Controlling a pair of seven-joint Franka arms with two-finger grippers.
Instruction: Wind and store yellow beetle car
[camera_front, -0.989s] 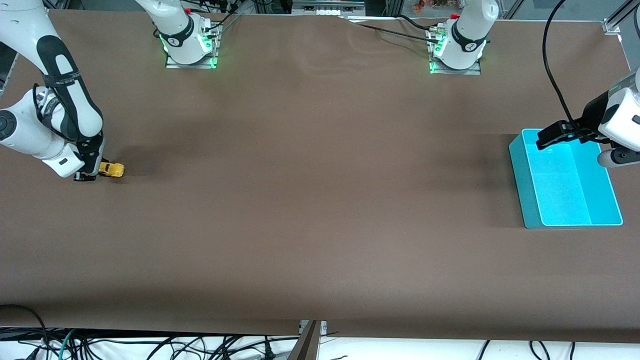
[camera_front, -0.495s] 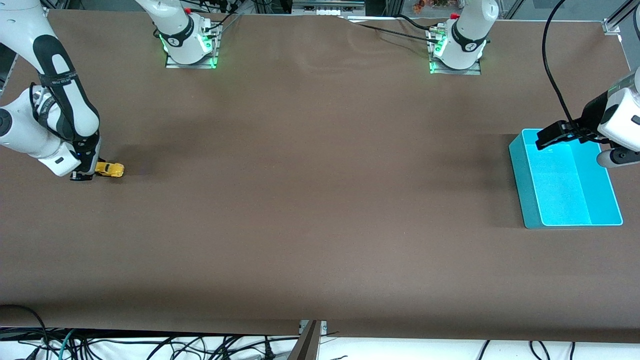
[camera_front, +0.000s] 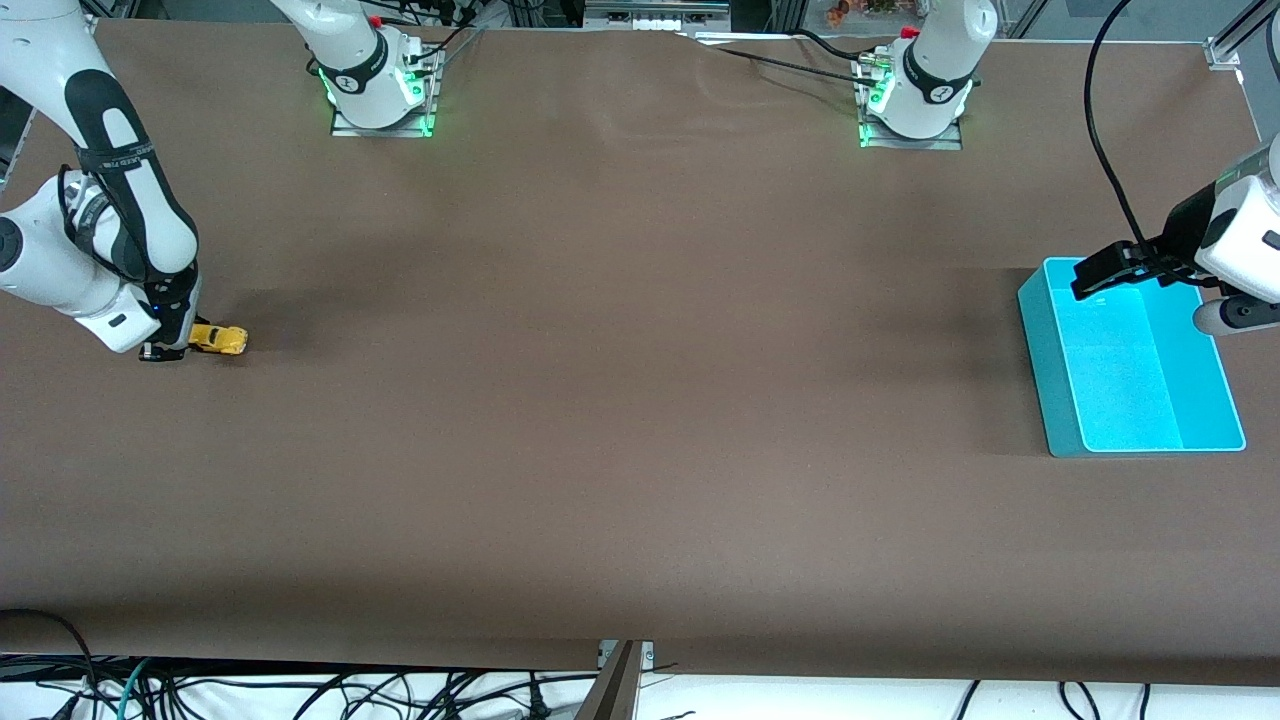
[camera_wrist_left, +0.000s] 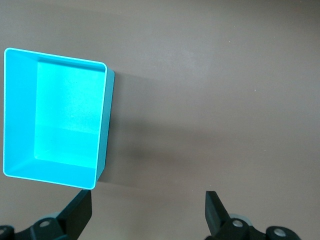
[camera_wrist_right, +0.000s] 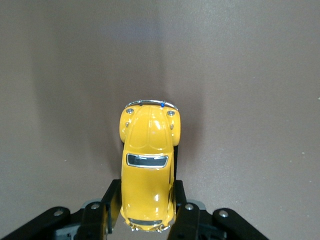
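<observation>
Sitting on the brown table (camera_front: 640, 400) at the right arm's end: yellow beetle car (camera_front: 221, 340), wheels down, well apart from the teal bin (camera_front: 1050, 340) at the left arm's end. Pinching the car's rear flanks: right gripper (camera_wrist_right: 148, 210), fingers closed against both sides. Hanging over the bin's edge, waiting: left gripper (camera_wrist_left: 149, 212), jaws spread wide, holding nothing. Likely handling light, rigid, glossy and slippery; gripping low across the body sides probably safest.

A teal bin (camera_front: 1040, 340) sits on the brown table (camera_front: 640, 400).
</observation>
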